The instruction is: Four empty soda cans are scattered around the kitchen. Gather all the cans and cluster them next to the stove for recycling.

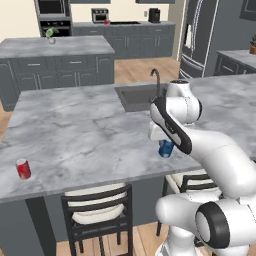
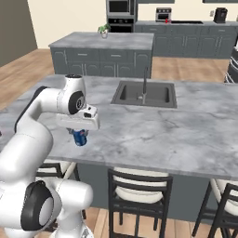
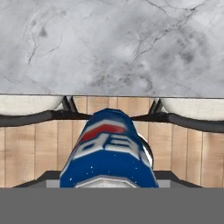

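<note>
Blue soda can [image 1: 165,148] hangs just under the hand [image 1: 162,142], pinched between its fingers, lifted clear of the marble desk [image 1: 85,135] near the front edge. In the hand view the can [image 3: 109,151] sits directly at the fingertips. Red soda can [image 1: 23,169] stands upright, well apart, at the desk's left front.

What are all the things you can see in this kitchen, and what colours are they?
blue soda can: one, blue with red and white, held in the jaws near the island's front edge
red soda can: one, red, upright on the island's left front
island counters: two, grey marble
sink: one, dark grey, set in the island
chairs: several, black with cream seats, under the island
potted plant: one, green, on the far counter
gripper: one, white, jaws closed on the blue can
</note>
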